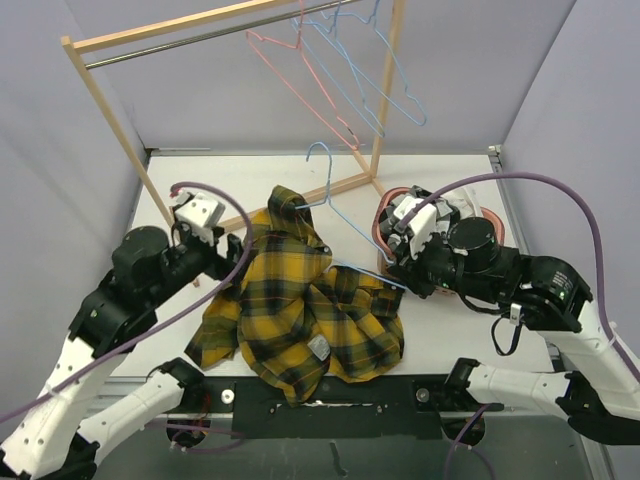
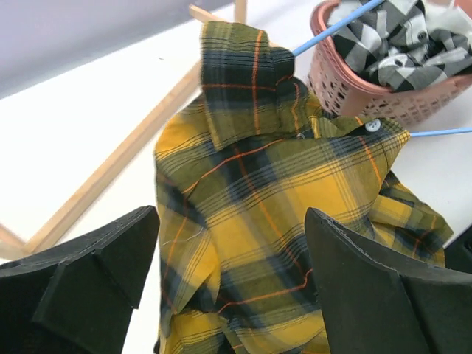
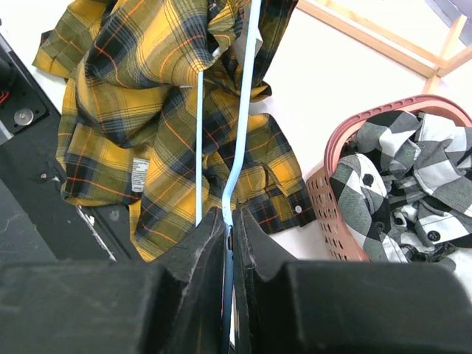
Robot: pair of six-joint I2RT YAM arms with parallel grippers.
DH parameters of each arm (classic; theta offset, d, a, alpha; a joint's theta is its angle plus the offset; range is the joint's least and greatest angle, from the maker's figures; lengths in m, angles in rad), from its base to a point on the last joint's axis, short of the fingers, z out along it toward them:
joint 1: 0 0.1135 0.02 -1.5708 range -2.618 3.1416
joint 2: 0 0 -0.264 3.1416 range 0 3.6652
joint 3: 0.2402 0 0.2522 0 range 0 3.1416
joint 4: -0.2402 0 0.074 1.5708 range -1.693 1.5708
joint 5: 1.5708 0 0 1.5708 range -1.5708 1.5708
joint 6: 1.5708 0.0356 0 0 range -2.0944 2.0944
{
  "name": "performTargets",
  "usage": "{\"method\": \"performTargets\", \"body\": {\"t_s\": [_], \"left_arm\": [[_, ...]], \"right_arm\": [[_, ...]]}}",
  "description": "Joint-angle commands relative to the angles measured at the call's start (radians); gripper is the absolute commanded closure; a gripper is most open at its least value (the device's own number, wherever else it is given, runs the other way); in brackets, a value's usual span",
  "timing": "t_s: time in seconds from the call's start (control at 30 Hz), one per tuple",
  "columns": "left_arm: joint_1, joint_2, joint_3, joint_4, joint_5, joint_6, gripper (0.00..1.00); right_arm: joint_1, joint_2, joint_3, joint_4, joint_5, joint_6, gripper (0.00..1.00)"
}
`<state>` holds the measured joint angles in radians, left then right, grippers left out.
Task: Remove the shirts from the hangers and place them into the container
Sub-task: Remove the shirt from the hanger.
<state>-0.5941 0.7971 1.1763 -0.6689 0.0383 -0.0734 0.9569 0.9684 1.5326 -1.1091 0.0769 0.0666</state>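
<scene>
A yellow-and-black plaid shirt [image 1: 300, 310] hangs crumpled over the table, with a light blue hanger [image 1: 329, 175] still threaded through its collar. My right gripper [image 1: 393, 273] is shut on that hanger's wire [image 3: 242, 118], just in front of the container. My left gripper [image 1: 233, 250] is open at the shirt's left shoulder. Plaid cloth [image 2: 243, 184] lies below its spread fingers, and nothing is held between them. The container, a pink basket [image 1: 381, 222], stands at the right under my right wrist. It holds a black-and-white check shirt [image 3: 398, 177].
A wooden rack [image 1: 110, 110] with a metal rail stands at the back, and its base bar crosses the table behind the shirt. A pink-red hanger [image 1: 300, 70] and bare blue hangers [image 1: 385, 85] hang on the rail. Grey walls close in both sides.
</scene>
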Motion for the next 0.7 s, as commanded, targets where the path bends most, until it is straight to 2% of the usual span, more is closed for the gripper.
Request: {"method": "performTargets", "body": {"t_s": [0.0, 0.2, 0.37, 0.47, 0.67], "left_arm": [[-0.001, -0.114, -0.06, 0.039, -0.144, 0.007, 0.2], [0.0, -0.162, -0.171, 0.06, -0.276, 0.024, 0.21], [-0.001, -0.182, -0.272, 0.101, -0.346, 0.021, 0.24], [0.0, -0.229, -0.34, 0.135, -0.383, -0.001, 0.24], [0.001, -0.354, -0.388, 0.202, -0.329, -0.002, 0.24]], "right_arm": [[0.001, 0.017, 0.085, 0.047, 0.056, 0.023, 1.0], [0.001, 0.186, 0.274, -0.17, -0.002, 0.038, 1.0], [0.001, 0.246, 0.326, -0.262, -0.008, 0.05, 1.0], [0.001, 0.207, 0.359, -0.235, 0.032, 0.071, 1.0], [0.0, 0.058, 0.341, -0.054, 0.069, 0.086, 1.0]]}}
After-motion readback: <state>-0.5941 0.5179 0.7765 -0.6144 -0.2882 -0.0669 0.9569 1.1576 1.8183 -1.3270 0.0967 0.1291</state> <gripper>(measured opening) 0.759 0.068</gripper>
